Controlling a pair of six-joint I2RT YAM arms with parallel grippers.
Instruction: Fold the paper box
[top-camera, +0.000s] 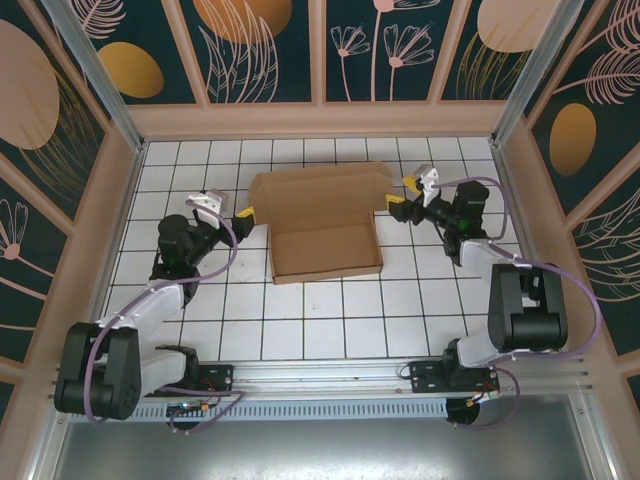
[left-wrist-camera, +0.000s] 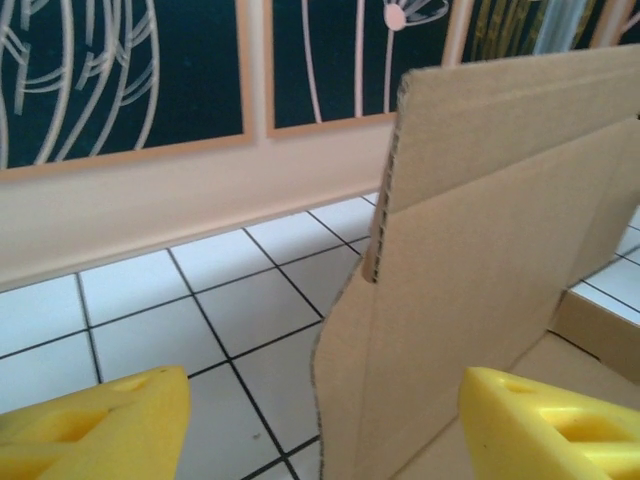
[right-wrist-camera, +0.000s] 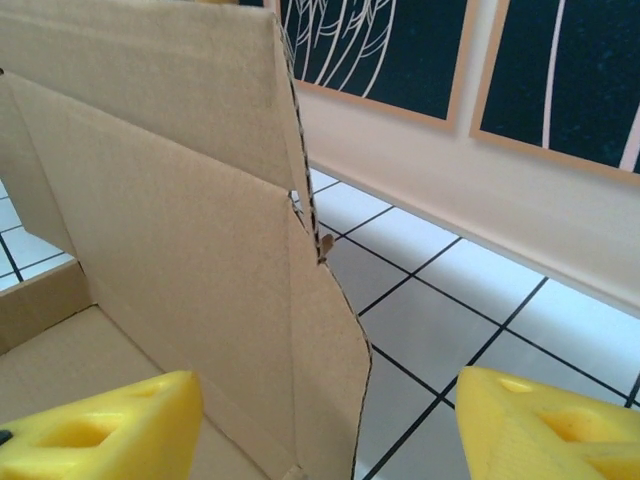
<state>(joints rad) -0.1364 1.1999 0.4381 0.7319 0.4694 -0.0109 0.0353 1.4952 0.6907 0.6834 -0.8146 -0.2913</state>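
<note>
Paper box sits mid-table on the white tiled table, between the two arms. It is plain brown corrugated cardboard, half folded. The shallow tray part lies flat on the tiles on the near side. The big back panel is raised behind it; the wrist views show it standing close to upright.

Left gripper is at the box's left edge and right gripper at its right edge, both about where the panel meets the tray. In the left wrist view the yellow fingers are spread wide with the panel's side edge standing between them. It is the same in the right wrist view, fingers wide apart around the other edge. Both are released, pinching nothing. Can't tell if an inner finger brushes the cardboard.

Step, my read: lid panel is up but not closed, and both arms are lined up for a grab on its sides. The next move likely needs both grippers to close on the panel edges together, then swing it forward evenly over the tray. Uneven pull could skew the thin board or slide the whole box.

Writing: none readable. There is no brand, label or print on the cardboard. The wall panels carry leaf and flower drawings and plain round shapes only.
</note>
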